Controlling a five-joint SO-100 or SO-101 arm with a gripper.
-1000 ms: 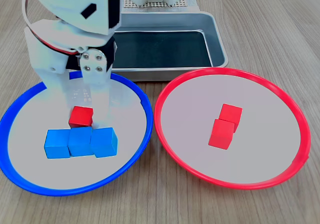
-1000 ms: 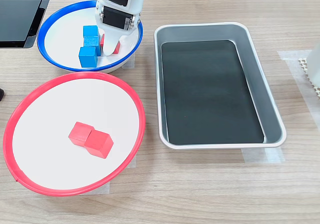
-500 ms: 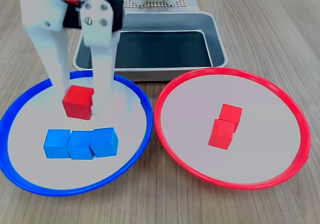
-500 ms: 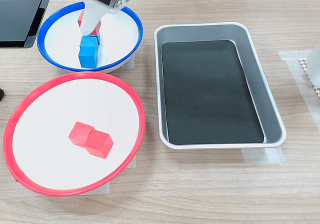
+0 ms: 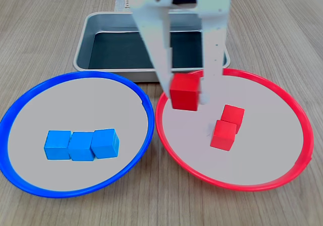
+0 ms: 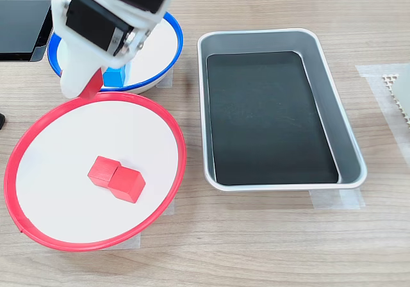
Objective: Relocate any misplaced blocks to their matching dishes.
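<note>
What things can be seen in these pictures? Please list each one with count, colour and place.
blue cubes: three, bright blue, in a touching row inside the blue-rimmed plate.
red cubes: two, red, touching, inside the red-rimmed plate.
held red cube: one, red, lifted above the red-rimmed plate's rim nearest the blue-rimmed plate.
metal tray: one, grey with a dark floor, beside both plates.
table: one, light wood.
gripper: one, white, its fingers shut on the held red cube.

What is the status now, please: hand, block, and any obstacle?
Hand shut on red block, held above red-rimmed plate. Two red blocks already on it, off to one side. Three blue blocks in blue-rimmed plate. Nothing below the block.
</note>
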